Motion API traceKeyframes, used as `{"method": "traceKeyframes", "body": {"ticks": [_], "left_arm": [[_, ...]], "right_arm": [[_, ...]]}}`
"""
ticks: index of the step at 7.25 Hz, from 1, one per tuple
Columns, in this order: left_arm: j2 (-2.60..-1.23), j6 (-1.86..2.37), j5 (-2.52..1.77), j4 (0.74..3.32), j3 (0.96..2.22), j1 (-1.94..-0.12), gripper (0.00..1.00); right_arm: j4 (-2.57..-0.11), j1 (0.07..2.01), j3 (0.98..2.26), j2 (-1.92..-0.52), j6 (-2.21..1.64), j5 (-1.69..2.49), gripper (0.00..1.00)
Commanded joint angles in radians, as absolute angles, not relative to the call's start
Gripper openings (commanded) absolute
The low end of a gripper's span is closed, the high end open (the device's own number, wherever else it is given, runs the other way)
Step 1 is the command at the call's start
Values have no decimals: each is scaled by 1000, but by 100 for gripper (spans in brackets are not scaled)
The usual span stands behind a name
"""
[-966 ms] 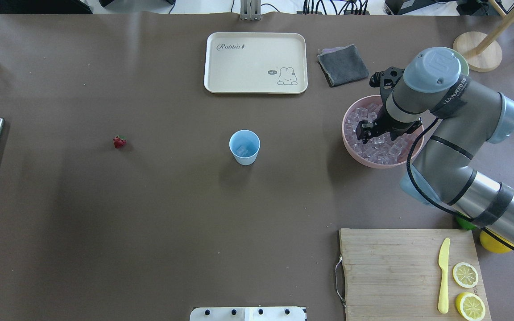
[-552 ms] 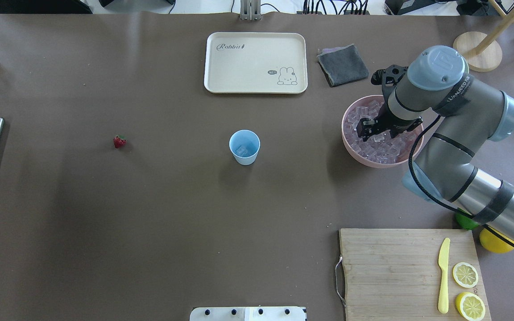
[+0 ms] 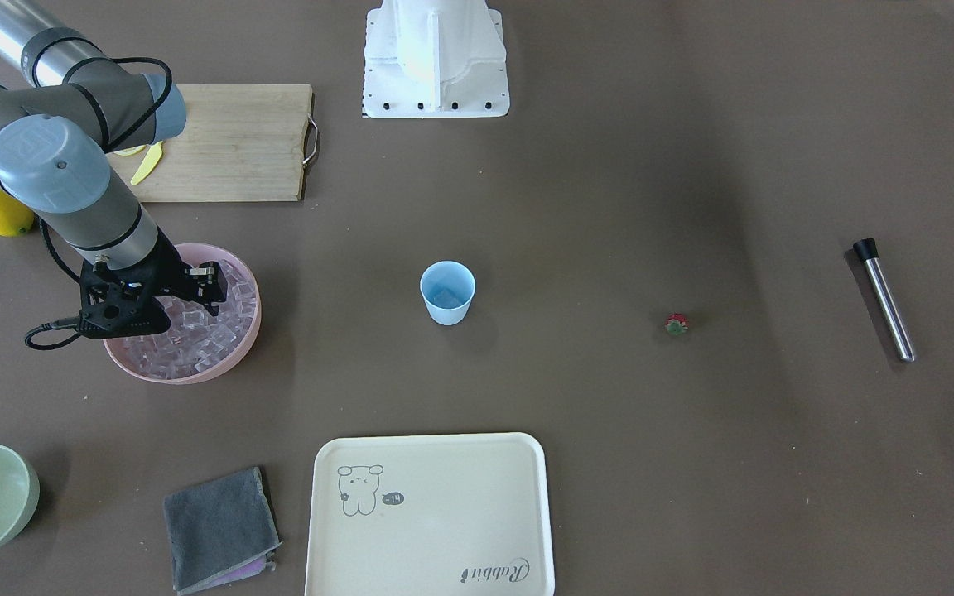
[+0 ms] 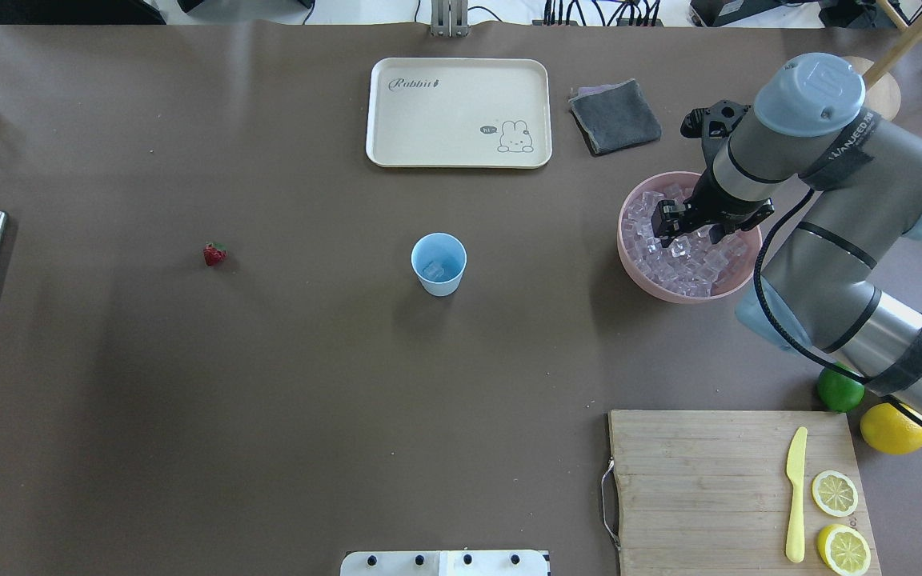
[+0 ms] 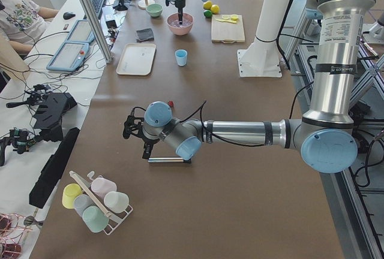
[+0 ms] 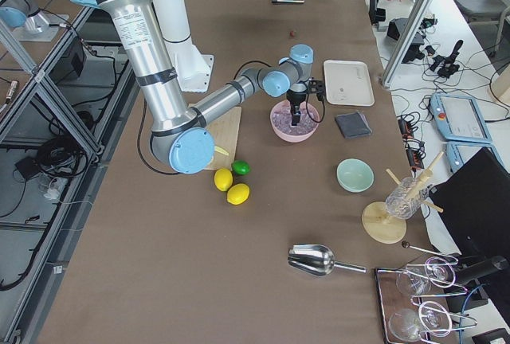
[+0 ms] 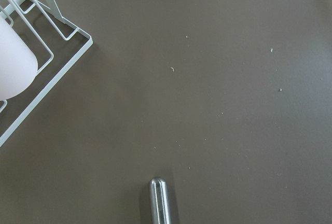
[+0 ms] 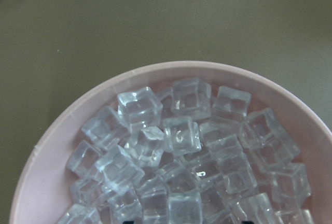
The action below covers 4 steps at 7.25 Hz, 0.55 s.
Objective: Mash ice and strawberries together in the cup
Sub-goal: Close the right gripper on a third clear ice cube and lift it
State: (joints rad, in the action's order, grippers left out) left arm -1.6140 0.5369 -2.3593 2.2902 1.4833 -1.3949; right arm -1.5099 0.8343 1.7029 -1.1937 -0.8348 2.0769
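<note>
The right gripper (image 4: 669,230) hangs over the pink bowl (image 4: 643,280) of ice (image 4: 693,260); apart or clamped, I cannot tell. A slick cube could drop short of the cup (image 4: 438,264), well apart mid-table.

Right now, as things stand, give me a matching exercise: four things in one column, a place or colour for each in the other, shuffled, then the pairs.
1 cup
2 knife
3 right gripper
4 strawberry

a on the cutting board
b at the pink bowl of ice
c light blue, upright
d red, lying on the robot's left side

Pairs: 1-c, 2-a, 3-b, 4-d.
</note>
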Motion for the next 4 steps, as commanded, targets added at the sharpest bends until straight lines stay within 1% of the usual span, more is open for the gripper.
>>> {"method": "traceKeyframes", "body": {"ticks": [1,3,4], "left_arm": [[-1614,537,-2359,2290,1483,-1396,97],[-1615,537,-2359,2290,1480,-1396,97],[-1615,537,-2359,2290,1482,-1394,97]], "right_arm": [[-1511,809,1688,-1195,-834,2053,74],[-1511,808,1683,-1193,-816,2054,73],[-1511,808,1683,-1192,-816,2054,64]]}}
